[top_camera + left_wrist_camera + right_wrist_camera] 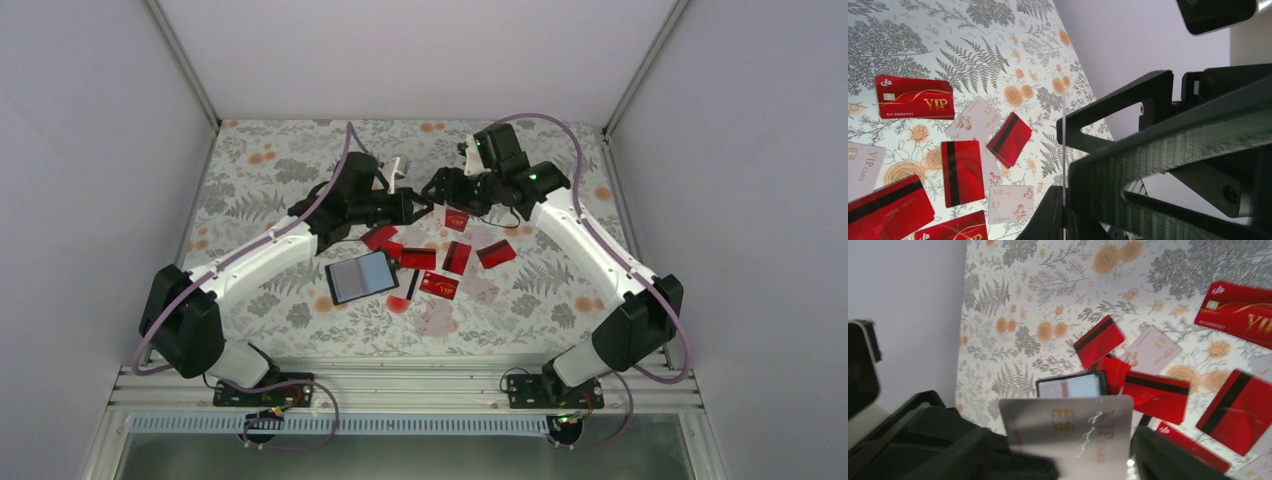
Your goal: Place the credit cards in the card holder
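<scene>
pale card in left hand, credit cards

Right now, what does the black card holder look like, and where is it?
The card holder is a small rectangle with a black rim and a shiny grey-blue face that catches reflections. It lies flat, slightly turned, on the flowery table, just left of the red cards. Nothing holds it. Whether the nearest card touches it is unclear.

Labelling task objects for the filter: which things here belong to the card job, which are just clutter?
Job: red credit cards, pale VIP cards, card holder.
Lying about: small red round spot, floral tablecloth.
</scene>
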Tool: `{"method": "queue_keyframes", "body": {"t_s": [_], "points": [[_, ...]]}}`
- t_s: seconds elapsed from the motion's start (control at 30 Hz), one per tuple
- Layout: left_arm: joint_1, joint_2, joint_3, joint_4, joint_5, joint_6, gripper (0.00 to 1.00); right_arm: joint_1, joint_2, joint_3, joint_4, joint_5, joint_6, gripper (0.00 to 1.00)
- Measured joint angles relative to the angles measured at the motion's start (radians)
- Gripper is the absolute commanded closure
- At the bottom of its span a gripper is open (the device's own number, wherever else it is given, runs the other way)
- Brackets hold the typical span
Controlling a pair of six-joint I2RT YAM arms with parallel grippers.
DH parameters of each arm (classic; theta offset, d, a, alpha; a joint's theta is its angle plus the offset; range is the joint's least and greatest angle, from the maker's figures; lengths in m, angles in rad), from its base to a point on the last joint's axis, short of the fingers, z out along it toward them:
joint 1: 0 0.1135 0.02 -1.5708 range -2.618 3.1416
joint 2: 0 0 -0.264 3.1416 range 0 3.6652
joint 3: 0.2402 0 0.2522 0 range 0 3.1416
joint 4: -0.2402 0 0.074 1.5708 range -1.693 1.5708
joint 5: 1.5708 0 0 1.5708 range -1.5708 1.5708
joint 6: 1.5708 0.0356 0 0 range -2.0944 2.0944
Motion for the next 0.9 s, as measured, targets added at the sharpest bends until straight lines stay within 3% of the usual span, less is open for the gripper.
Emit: {"method": "queue_keyframes", "body": {"t_s": [0.17, 0.33, 0.6, 0.9], "points": [[0.000, 0.000, 0.000, -0.007, -0.013, -0.012, 0.98, 0.001, -0.013, -0.008, 0.016, -0.012, -0.012, 0.04], [0.006, -0.053, -0.056, -0.039, -0.076, -0.022, 0.98, -0.002, -0.015, -0.008, 0.019, -0.006, -0.015, 0.03], [0.124, -0.325, -0.372, -0.090, -0.149, -0.116, 0.98, -0.008, -0.005, -0.056, 0.074, -0.031, -0.015, 0.15], [0.214, -0.488, -0.615, -0.114, -0.155, -0.199, 0.98, 0.050, 0.104, -0.227, 0.237, -0.105, -0.012, 0.32]]}}
